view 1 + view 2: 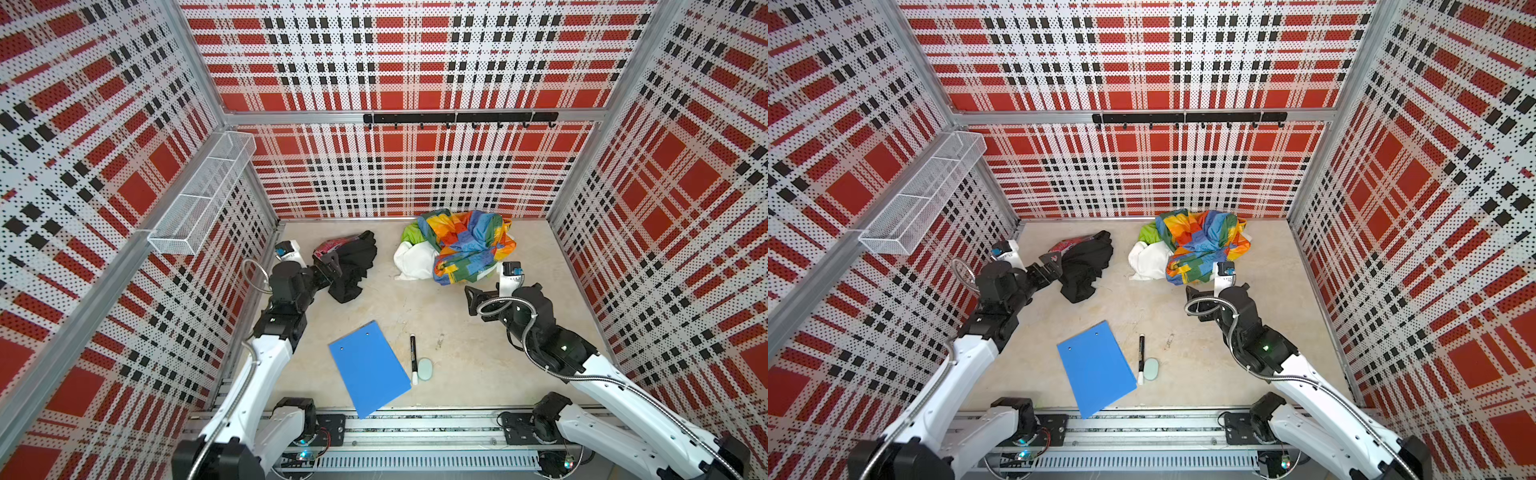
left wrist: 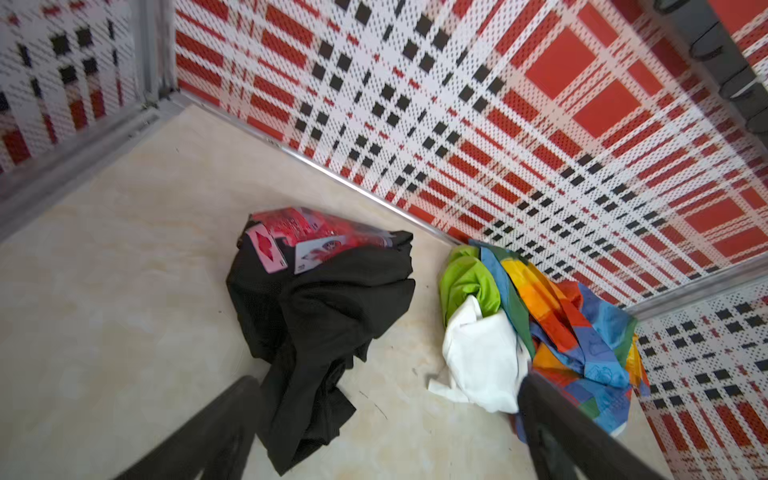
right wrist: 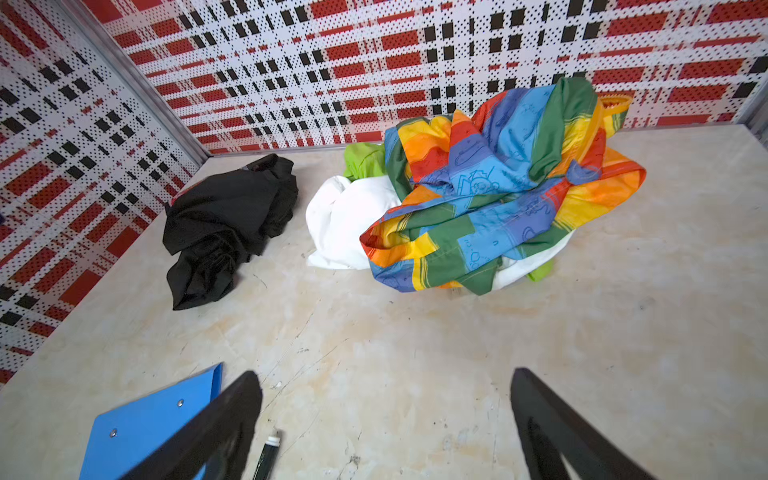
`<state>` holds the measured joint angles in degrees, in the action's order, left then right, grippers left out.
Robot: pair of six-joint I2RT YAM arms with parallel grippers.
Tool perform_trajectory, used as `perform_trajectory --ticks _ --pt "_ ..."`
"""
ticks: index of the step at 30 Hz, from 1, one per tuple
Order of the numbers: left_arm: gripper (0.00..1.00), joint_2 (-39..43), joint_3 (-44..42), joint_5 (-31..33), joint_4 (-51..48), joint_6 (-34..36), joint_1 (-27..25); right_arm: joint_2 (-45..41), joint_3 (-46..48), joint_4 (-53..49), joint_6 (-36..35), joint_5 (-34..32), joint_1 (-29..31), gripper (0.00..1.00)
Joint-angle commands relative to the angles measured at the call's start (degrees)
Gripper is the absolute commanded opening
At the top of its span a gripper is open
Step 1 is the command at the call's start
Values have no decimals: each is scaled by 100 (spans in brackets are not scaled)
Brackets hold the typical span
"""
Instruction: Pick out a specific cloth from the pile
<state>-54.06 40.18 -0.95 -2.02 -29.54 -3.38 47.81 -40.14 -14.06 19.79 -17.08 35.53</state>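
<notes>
Since cloth (image 1: pixel 353 266) lies crumpled on bare table (image 1: pixel 436 316), centre-left in both top views, clear gap from pile (image 1: pixel 461 249) at back wall, separation judged done. Pink-red print faces up at far end. Left gripper (image 2: pixel 386 380) above cloth's near edge, fingers wide, not pinching fabric. Right gripper (image 3: pixel 384 376) centre-right, fingers wide, empty, short of pile, likely parked out of way. Blue clipboard (image 1: pixel 368 368) lower centre, apart from both

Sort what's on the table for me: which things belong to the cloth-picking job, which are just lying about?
Job: crumpled black fabric garment with pink-red print; heap of rainbow patchwork, white and lime-green cloths.
Lying about: flat blue clipboard; black marker pen; pale oval pad.
</notes>
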Motion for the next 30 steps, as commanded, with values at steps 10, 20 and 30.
perform_trajectory --ticks 10,20,30 --pt "99 550 -1815 994 1841 1329 213 -314 487 1230 -343 825 -1862 100" --pt "99 -967 -2538 1310 4088 2377 135 -207 1042 1924 -829 296 -3122 100" --pt "99 -2405 -2762 1041 6462 3026 22 292 1866 3186 -1141 -29 -3534 100"
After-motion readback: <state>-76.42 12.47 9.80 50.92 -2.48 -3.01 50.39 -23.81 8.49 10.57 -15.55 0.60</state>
